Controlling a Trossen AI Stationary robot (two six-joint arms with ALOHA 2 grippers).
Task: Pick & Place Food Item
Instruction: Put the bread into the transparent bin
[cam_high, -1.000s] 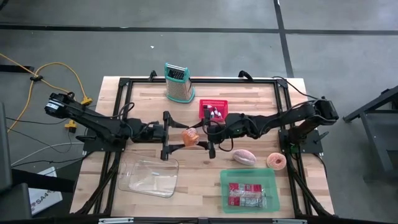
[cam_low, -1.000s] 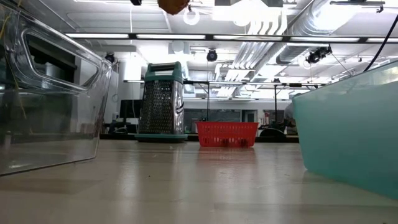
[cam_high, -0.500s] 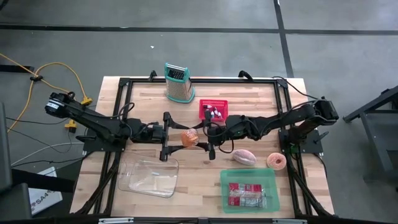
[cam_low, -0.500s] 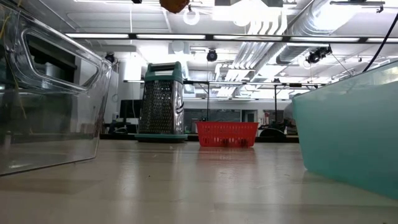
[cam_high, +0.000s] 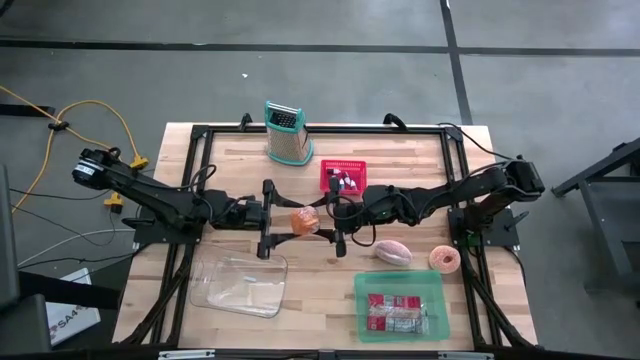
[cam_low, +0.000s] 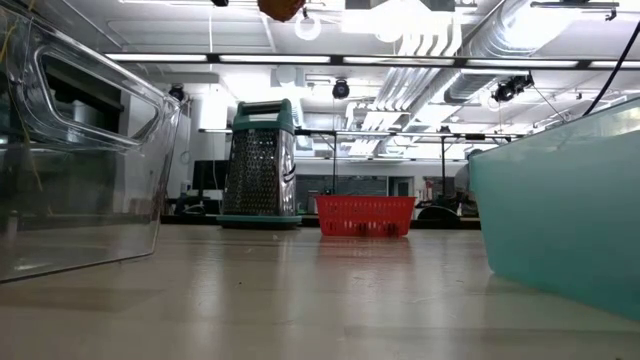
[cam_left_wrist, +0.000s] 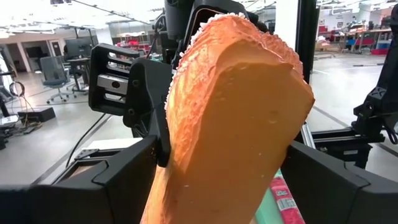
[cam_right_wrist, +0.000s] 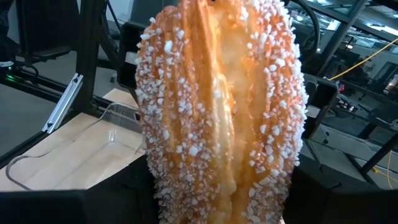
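High view: mid-worktop (cam_high: 230, 160), the sugared orange pastry (cam_high: 305, 221) hangs in the air between both arms. Right end effector (cam_high: 338, 225) is clamped on it; left end effector (cam_high: 268, 222) sits spread wide around its other end, high over bare wood beside the clear container (cam_high: 240, 284).

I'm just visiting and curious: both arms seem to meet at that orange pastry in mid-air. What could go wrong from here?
The right gripper grips the pastry above the table; the left gripper, open, is around it. If the right lets go early, it could fall onto bare wood, missing the clear container. The close fingers might also bump.
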